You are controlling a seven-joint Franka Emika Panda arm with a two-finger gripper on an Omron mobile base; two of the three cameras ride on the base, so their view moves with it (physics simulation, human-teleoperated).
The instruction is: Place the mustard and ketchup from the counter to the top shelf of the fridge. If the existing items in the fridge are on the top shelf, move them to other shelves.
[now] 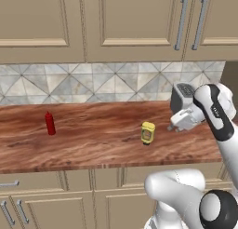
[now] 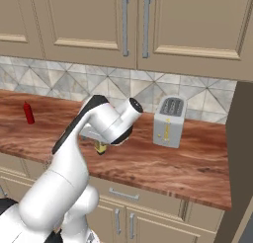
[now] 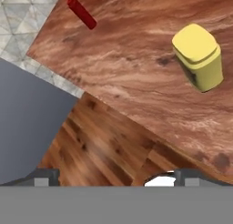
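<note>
A yellow mustard jar (image 1: 148, 132) stands upright on the wooden counter (image 1: 93, 144), near its front edge. The red ketchup bottle (image 1: 49, 123) stands far to its left. My gripper (image 1: 173, 127) hovers just right of the mustard, above the counter and apart from the jar. In the hand view the mustard (image 3: 199, 56) lies at the upper right and the ketchup (image 3: 81, 12) at the top. The gripper (image 3: 119, 178) is open, its fingertips (image 3: 43, 177) wide apart with nothing between them. From the right base the mustard (image 2: 101, 148) peeks out under my hand, with the ketchup (image 2: 28, 113) at the far left.
A silver toaster (image 2: 169, 121) stands on the counter to the right, against the tiled backsplash (image 1: 93, 81). Closed wall cabinets (image 1: 139, 23) hang above and base cabinets (image 1: 46, 200) sit below. A dark panel (image 2: 242, 153) bounds the counter's right end.
</note>
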